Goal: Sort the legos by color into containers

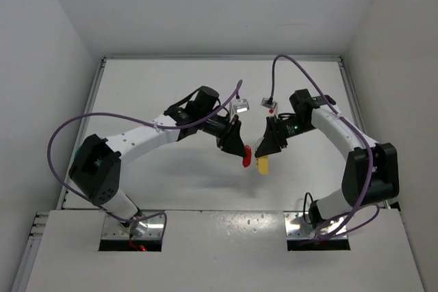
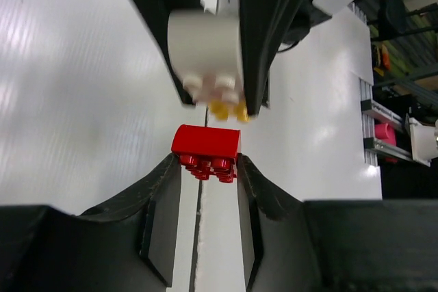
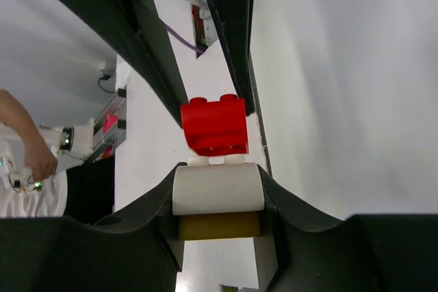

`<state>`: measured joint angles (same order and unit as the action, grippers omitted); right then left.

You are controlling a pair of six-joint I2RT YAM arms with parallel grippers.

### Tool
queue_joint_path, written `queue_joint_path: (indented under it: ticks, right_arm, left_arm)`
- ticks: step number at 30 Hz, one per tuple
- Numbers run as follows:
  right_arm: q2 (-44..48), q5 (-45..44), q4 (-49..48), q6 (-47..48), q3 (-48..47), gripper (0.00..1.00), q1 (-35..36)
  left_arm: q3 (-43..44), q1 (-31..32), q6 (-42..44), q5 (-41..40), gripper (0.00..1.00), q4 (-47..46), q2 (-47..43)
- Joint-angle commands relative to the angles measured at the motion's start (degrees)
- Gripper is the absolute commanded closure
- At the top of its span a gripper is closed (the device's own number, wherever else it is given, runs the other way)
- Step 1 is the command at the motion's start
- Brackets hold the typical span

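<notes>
My left gripper (image 1: 241, 152) is shut on a small red brick (image 1: 246, 158), held above the table's middle. In the left wrist view the red brick (image 2: 205, 143) sits pinched between my fingertips, at the left gripper (image 2: 205, 162). My right gripper (image 1: 264, 152) faces it, shut on a white brick (image 3: 217, 188) stacked on a yellow brick (image 3: 219, 226); the yellow one (image 1: 263, 165) shows in the top view. In the right wrist view, my right gripper (image 3: 217, 176) holds the white brick's studs right under the red brick (image 3: 213, 126); I cannot tell if they touch. The teal bowl is mostly hidden behind my left arm.
The white table (image 1: 171, 176) is boxed in by white walls at the left, back and right. Purple cables (image 1: 68, 135) loop off both arms. A seam line (image 2: 200, 217) runs across the table under the left gripper.
</notes>
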<state>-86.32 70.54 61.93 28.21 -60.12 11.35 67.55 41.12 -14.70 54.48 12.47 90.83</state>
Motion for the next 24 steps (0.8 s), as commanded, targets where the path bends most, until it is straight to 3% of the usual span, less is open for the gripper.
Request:
queue_joint_path:
  ticks: [1,10,17,24]
  right_arm:
    - [0.81,2.76,-1.11,-0.52,-1.05,1.0,-0.98]
    - [0.81,-2.84,-3.9,-2.09,-1.05,1.0,-1.51]
    - [5.98,-27.45,-24.19,-24.05,4.92,1.0,-1.51]
    - [7.75,-45.64,-26.25,-26.27,5.45,1.0,-2.04]
  left_arm:
    - [-3.2,-1.74,4.06,0.01,0.87,2.56,-3.11]
    - [-4.36,-6.66,12.49,-3.93,0.88,11.6,-9.51]
    - [-3.83,-14.74,16.37,-27.99,0.9,20.73,-18.13]
    - [-2.78,-24.23,17.51,-50.23,0.97,27.51,-23.32]
